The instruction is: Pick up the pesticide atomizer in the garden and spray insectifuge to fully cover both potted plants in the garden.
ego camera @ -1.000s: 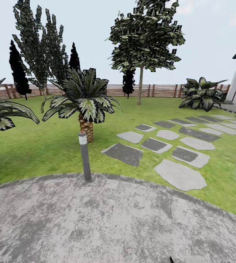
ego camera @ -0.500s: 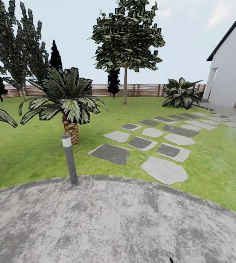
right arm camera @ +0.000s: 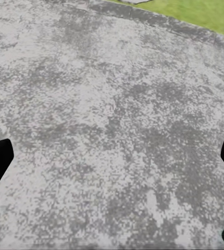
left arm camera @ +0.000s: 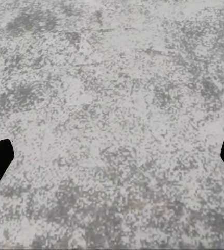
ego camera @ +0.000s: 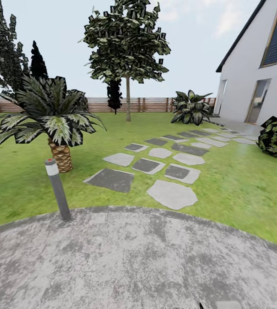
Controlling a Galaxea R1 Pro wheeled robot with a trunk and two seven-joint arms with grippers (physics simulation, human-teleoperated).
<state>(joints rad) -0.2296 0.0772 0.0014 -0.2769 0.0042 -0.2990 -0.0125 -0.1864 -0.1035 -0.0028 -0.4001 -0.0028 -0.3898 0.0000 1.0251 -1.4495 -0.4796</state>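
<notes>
1 palm [ego camera: 48,116], 1 bollard [ego camera: 58,189], 1 house [ego camera: 258,73]

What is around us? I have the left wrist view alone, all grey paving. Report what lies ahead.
Observer: In the head view the patio ends in lawn, with a grey bollard at its edge.
Operator: Go on, tell me what is beyond it.
Observer: Stepping stones run across the grass toward a white house.
Operator: Name any plants.
Observer: A palm stands behind the bollard, and a broad-leaved plant sits by the wooden fence; its base is too far off to tell a pot.
</notes>
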